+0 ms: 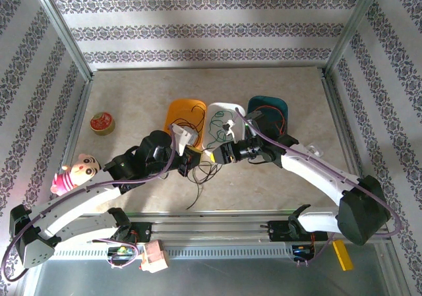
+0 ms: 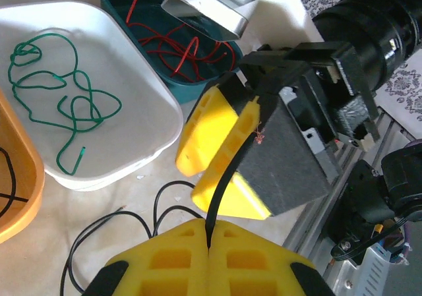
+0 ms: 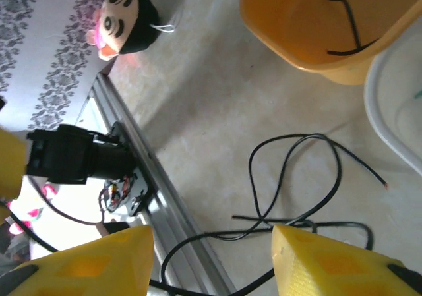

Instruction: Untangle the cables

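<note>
Cable pinched in left hand, seemingly passing between parted right hand

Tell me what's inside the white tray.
One loosely looped green cable lies in the white tray. From above, the right arm covers the tray's near end.

Black cable pinched between left jaws — green cable in white tray.
</note>
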Controlling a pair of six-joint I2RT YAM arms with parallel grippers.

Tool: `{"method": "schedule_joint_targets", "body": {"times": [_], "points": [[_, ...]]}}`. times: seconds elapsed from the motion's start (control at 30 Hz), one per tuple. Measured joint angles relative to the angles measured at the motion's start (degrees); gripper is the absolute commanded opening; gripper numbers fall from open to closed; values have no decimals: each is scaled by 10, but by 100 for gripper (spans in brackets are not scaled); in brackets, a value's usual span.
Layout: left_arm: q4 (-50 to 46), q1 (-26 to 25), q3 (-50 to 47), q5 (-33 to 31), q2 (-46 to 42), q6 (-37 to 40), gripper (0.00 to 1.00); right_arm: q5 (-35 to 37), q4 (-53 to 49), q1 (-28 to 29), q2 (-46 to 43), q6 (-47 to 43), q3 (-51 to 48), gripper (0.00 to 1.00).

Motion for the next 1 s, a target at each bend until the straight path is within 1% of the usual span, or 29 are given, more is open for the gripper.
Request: {"method": "schedule_joint_targets", "body": {"times": [0.13,0.27,0.6,0.87,1.0], "points": [[14,0,-3,6,-10,0,0,56,5,-19,-3,10,-5,50],[27,0,-1,1,-35,1,0,77,4,-38,-4,17,-11,50],[43,0,37,-3,-25,29,0,16,2,-31,-13,13,-20,50],[46,0,38,-3,-12,32,0,-21,2,-12,6,14,-21,49],[46,0,38,-14,-12,38,0,-29,2,-10,11,14,-26,49]]}}
